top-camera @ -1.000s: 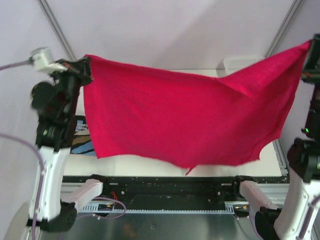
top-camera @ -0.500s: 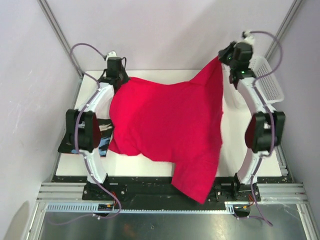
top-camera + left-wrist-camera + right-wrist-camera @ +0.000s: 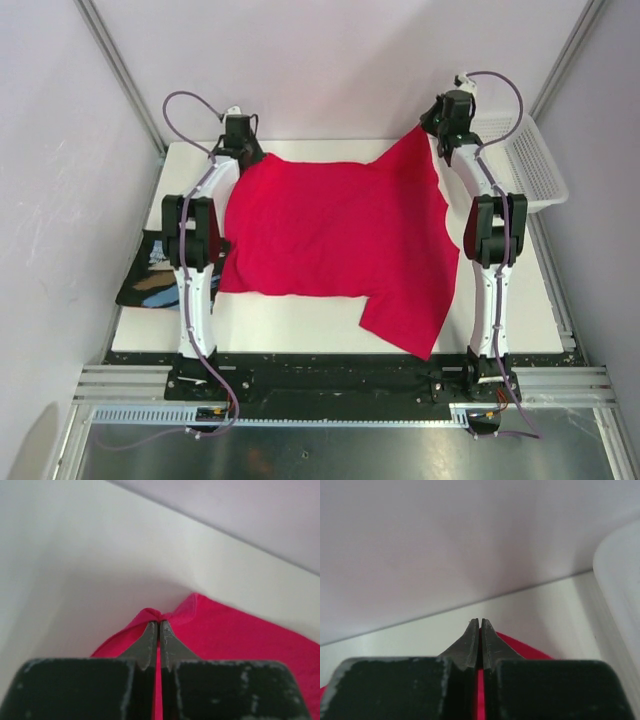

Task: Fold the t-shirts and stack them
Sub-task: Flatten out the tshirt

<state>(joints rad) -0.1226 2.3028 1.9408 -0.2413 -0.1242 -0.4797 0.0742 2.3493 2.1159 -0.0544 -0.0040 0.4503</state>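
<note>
The crimson-pink t-shirt lies spread over the white table, its near right part hanging down to the front edge. My left gripper is shut on its far left corner, seen pinched in the left wrist view with the pink cloth bunched at the tips. My right gripper is shut on the far right corner, held a little above the table; the cloth shows between and beside the fingers in the right wrist view. The black printed t-shirt lies at the table's left edge, partly behind my left arm.
A white mesh basket stands at the far right corner, close to my right arm. The white table has bare strips along the front and far edge. Grey walls enclose the back and sides.
Both arms have swung the pink t-shirt from held up in the air toward the far side and lowered it; it now lies spread on the table, both grippers still holding its far corners.
</note>
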